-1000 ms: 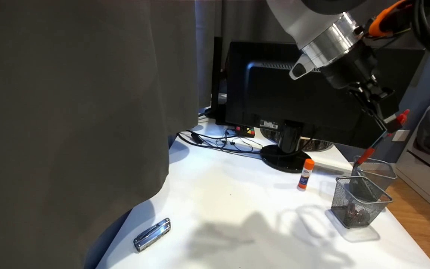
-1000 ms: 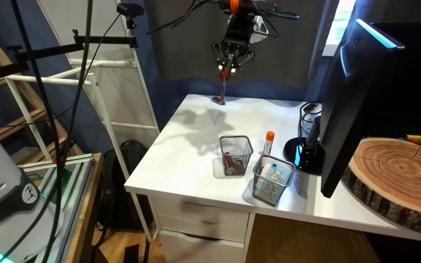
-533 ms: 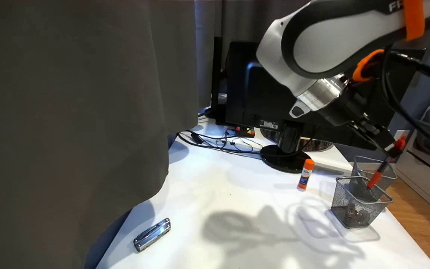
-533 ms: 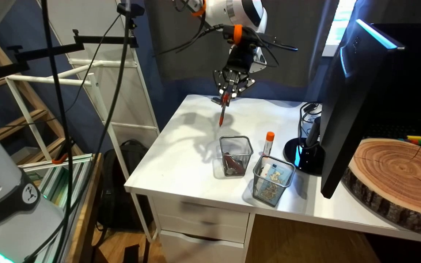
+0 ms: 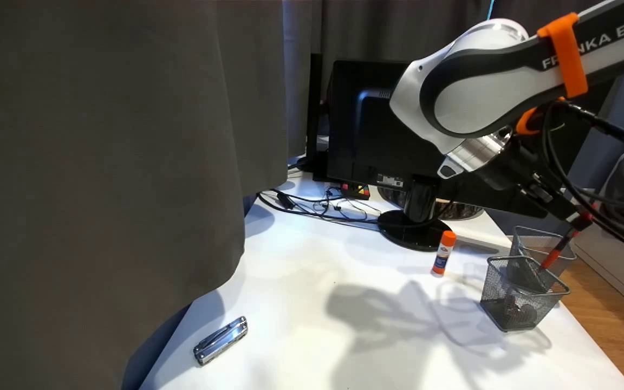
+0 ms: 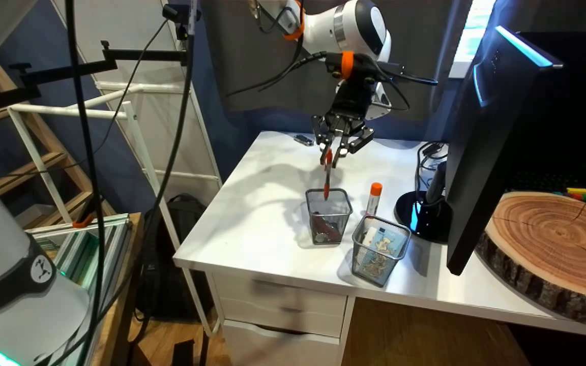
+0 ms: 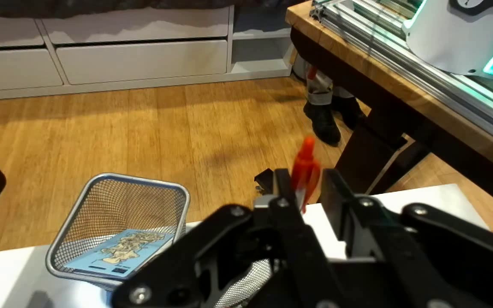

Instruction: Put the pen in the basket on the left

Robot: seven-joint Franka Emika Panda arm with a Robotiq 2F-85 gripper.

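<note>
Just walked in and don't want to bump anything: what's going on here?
A robot arm holds a red-orange pen in its claw, lower end pointing down. In an exterior view that end shows at the opening of a mesh basket with something dark red in it; whether it is inside yet I cannot tell. The claw is just letting go. Another basket, holding a blue card, stands close by.
</note>
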